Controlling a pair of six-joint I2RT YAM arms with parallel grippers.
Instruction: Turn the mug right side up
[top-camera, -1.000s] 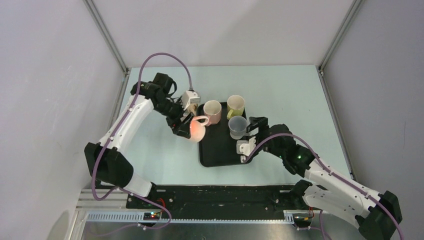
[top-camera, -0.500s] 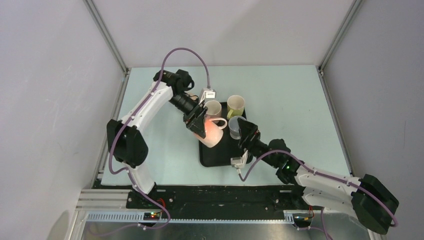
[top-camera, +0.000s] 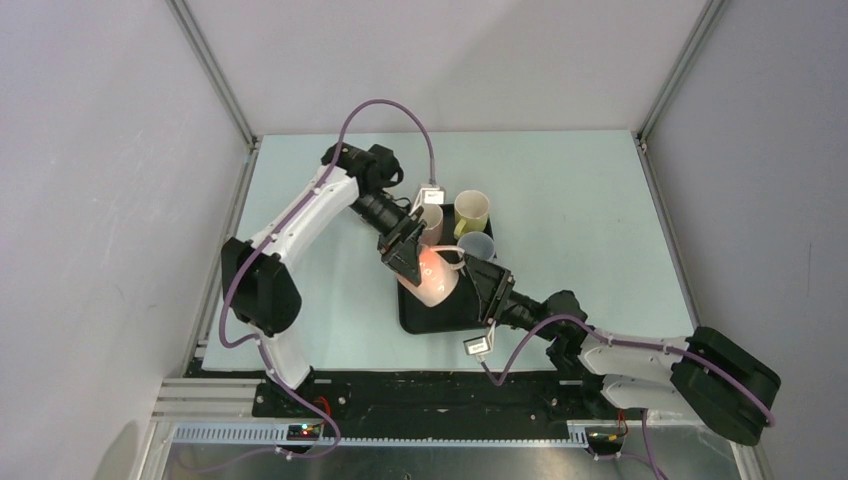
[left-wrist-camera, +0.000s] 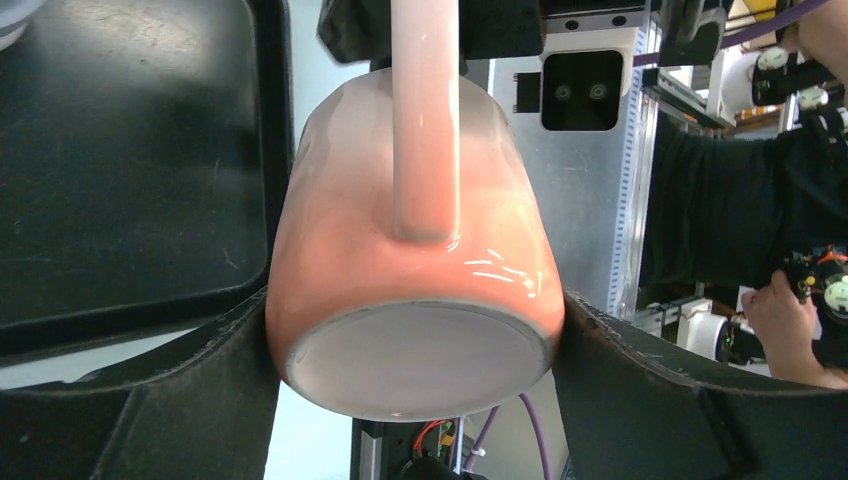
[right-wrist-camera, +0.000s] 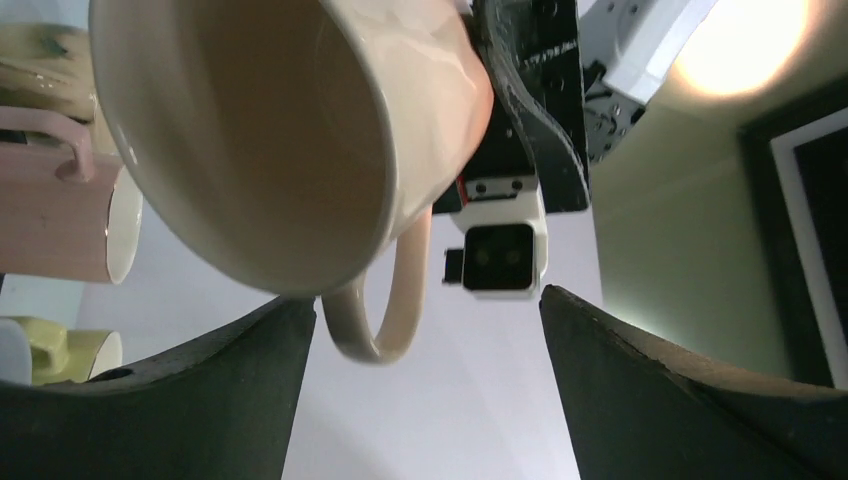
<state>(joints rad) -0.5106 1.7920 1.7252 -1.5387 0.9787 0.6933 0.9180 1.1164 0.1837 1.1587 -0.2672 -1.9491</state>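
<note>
The salmon-orange mug hangs tilted above the black tray. My left gripper is shut on its body near the base. In the left wrist view the mug shows its grey bottom between both fingers, with the handle facing the camera. My right gripper is open and empty, just right of the mug and aimed at it. In the right wrist view the mug's open mouth faces the camera, and its handle hangs between the spread jaws of the right gripper, touching neither.
A pink mug, a yellow mug and a clear cup stand at the tray's far end, close behind the held mug. The pale green table extends to the right, with grey walls around it.
My left arm has carried the mug rightward from the tray's left edge to above the tray. My right gripper has swung left and in toward the mug's mouth.
</note>
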